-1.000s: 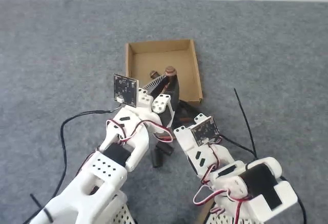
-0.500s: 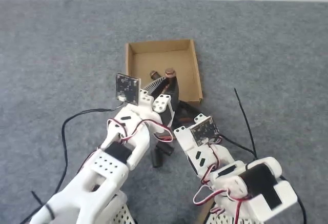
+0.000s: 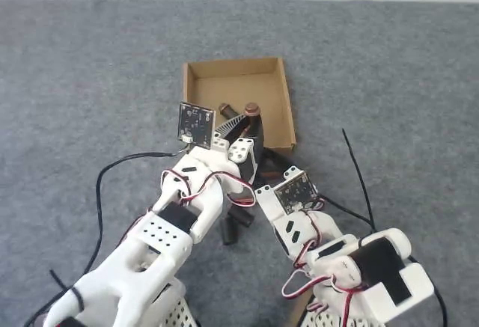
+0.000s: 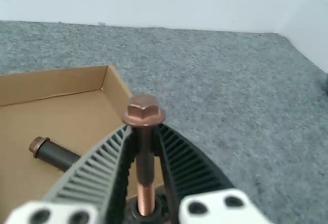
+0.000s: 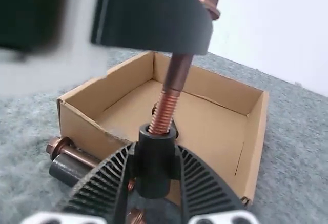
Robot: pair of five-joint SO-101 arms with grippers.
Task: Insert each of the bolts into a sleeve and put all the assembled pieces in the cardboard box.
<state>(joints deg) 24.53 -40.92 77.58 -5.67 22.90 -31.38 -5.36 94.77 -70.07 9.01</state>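
We're holding the bolt [image 4: 144,116] in the left gripper [image 4: 143,134], fingers clamped on its shank just under the head, right by the near wall of the box [image 4: 61,78]. The right gripper [image 5: 154,155] is squeezing the black sleeve [image 5: 154,167] directly below, and the bolt's threaded end is sitting in the sleeve's mouth. One assembled piece [image 4: 51,153] is lying inside the box, and a loose bolt and an empty sleeve are lying on the carpet [image 3: 389,65] just outside its wall.

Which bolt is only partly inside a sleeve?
The bolt in the left gripper: its shank is bare, with only the tip in the sleeve the right gripper holds.
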